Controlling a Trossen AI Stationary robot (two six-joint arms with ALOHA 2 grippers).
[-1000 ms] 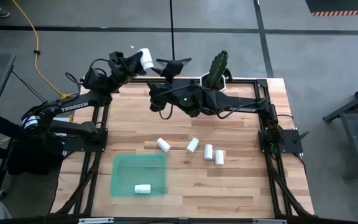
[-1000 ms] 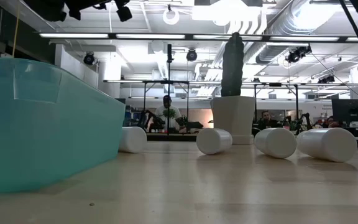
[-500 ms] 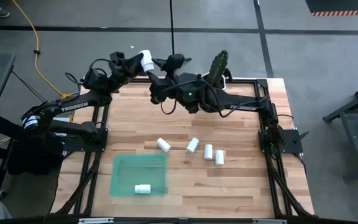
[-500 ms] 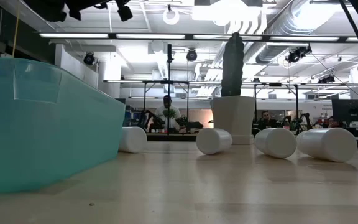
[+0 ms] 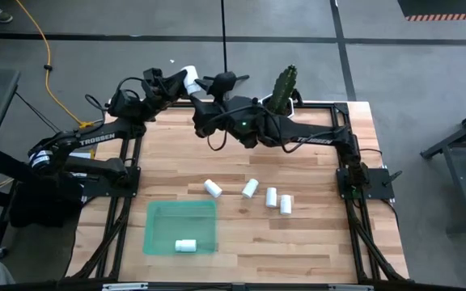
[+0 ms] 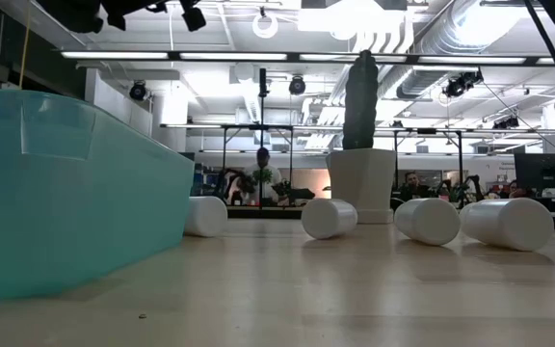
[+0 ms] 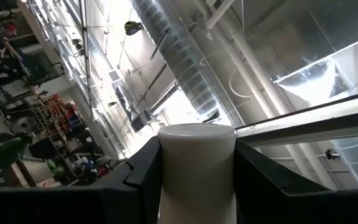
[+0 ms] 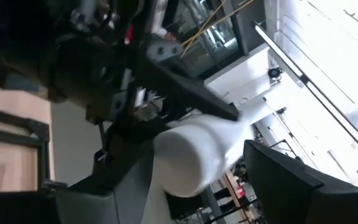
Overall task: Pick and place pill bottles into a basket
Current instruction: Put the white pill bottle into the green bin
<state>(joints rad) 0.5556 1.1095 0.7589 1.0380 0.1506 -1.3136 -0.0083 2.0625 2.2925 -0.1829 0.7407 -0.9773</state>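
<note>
Above the table's far edge, left end effector (image 5: 178, 81) clamps a pill bottle (image 5: 189, 77), right end effector (image 5: 213, 83) spread beside it.

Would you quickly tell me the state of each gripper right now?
Left gripper: closed on a pill bottle.
Right gripper: open, around that bottle.

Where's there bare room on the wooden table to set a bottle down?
Free: the wooden table right of the translucent green rectangular tray, and the middle strip below the arms. Crowded: the row of four white cylindrical pill bottles.
</note>
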